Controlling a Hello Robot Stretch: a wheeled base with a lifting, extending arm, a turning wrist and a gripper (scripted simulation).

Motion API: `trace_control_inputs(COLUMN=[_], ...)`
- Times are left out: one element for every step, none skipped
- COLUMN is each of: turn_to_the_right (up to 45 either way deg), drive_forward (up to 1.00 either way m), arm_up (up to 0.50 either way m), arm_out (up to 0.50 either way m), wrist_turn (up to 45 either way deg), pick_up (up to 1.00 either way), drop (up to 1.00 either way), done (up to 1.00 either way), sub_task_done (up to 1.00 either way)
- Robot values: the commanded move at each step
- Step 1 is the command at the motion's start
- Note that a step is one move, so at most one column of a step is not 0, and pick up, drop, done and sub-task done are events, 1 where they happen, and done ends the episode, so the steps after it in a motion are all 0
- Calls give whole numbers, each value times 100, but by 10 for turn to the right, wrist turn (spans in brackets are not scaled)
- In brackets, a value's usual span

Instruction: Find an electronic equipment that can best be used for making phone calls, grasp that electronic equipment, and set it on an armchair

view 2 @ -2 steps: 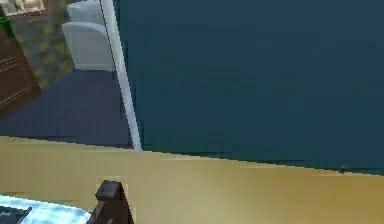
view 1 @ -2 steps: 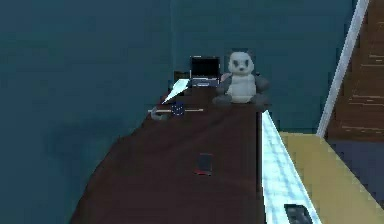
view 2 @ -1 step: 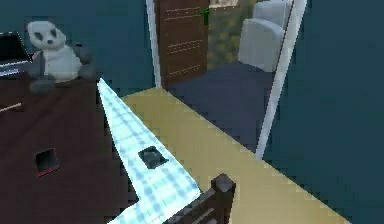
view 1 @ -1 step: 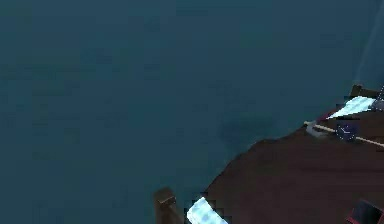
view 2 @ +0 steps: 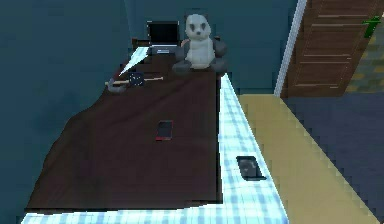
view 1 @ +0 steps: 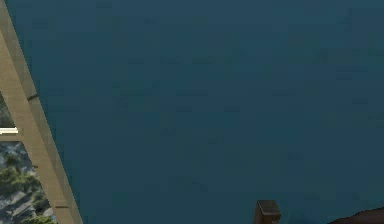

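In the arm side view a bed (view 2: 232,120) runs up the middle, with a dark brown blanket (view 2: 120,150) over a blue and white checked sheet. A small flat dark slab with a reddish rim (view 2: 164,128), phone-like in shape, lies on the blanket near its right side. A second flat dark slab (view 2: 250,168) lies on the checked sheet near the bed's right edge.
A panda soft toy (view 2: 197,45) sits at the bed's head beside an upright dark laptop (view 2: 162,33). A thin dark thing (view 2: 130,80) lies on the blanket's upper left. Tan floor (view 2: 300,150) and a wooden door (view 2: 335,45) lie right. A teal wall (view 1: 200,100) stands close ahead, with a tan window frame (view 1: 35,130) at the left.
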Motion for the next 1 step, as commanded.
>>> trace_control_inputs(turn_to_the_right=[0], drive_forward=[0], arm_up=[50], arm_out=[0], wrist_turn=[0], pick_up=[0], drop=[0], done=[0], sub_task_done=[0])
